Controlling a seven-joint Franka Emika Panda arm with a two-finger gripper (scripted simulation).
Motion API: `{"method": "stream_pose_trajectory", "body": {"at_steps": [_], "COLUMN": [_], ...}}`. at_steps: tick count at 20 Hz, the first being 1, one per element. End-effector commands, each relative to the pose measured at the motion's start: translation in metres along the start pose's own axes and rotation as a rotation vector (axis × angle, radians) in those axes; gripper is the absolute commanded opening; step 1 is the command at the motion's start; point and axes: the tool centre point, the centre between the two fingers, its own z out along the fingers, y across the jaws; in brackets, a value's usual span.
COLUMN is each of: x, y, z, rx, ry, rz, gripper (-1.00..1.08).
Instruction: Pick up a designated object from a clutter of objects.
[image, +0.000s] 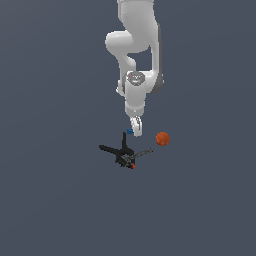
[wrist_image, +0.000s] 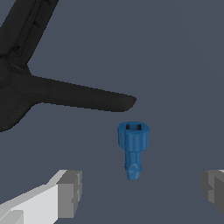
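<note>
The designated object is a tiny bright-blue elongated piece with a wider capped end, lying on the dark floor. In the exterior view this blue piece sits right beside my lowered gripper. Seen from the wrist, my gripper is open, and its grey fingertips stand well apart on either side of the blue piece without touching it. The rest of the clutter is an orange-red ball and a black pronged tool with a red dot.
One prong of the black tool reaches close to the blue piece's capped end. The orange-red ball lies apart on the exterior view's right of the gripper. All around is plain dark grey floor.
</note>
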Motion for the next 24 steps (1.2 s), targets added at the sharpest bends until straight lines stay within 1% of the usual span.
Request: {"method": "stream_pose_trajectory", "body": {"at_steps": [1, 11, 24], "x": [0.000, 0.000, 0.000], "y": [0.002, 0.002, 0.003], "z": [0.001, 0.008, 0.044], "rx": [0.001, 0.000, 0.000], "ry": [0.003, 0.003, 0.002], "rz": [0.016, 0.014, 0.018], "gripper": [1.00, 1.00, 1.00]}}
